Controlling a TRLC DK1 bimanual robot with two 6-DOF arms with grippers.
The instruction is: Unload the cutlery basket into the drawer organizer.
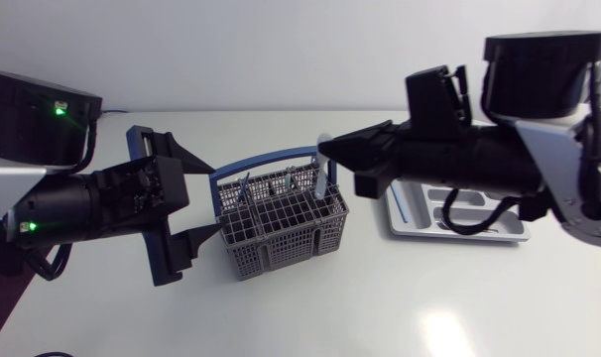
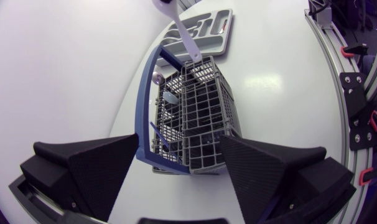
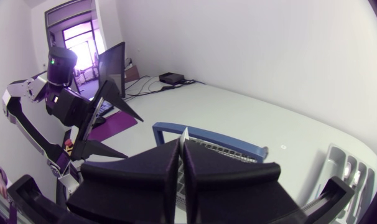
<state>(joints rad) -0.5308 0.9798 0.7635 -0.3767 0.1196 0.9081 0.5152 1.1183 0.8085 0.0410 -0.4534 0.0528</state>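
Observation:
The grey wire cutlery basket [image 1: 281, 223] with a blue handle [image 1: 266, 159] stands mid-table and holds several pieces of cutlery [image 1: 281, 188]. My left gripper [image 1: 213, 198] is open, its fingers either side of the basket's left end [image 2: 198, 124] with gaps on both sides. Above the basket's right end, my right gripper [image 1: 327, 149] is shut on a white piece of cutlery [image 1: 325, 177], whose lower end still reaches the basket rim [image 2: 195, 59]. In the right wrist view only a thin white edge [image 3: 183, 134] shows between the closed fingers. The grey drawer organizer [image 1: 479, 230] lies to the right, partly under my right arm.
In the left wrist view the organizer [image 2: 204, 31] lies just beyond the basket's far end. Bare white table extends in front of the basket and organizer. My left arm [image 3: 67, 102] shows across the basket from the right gripper.

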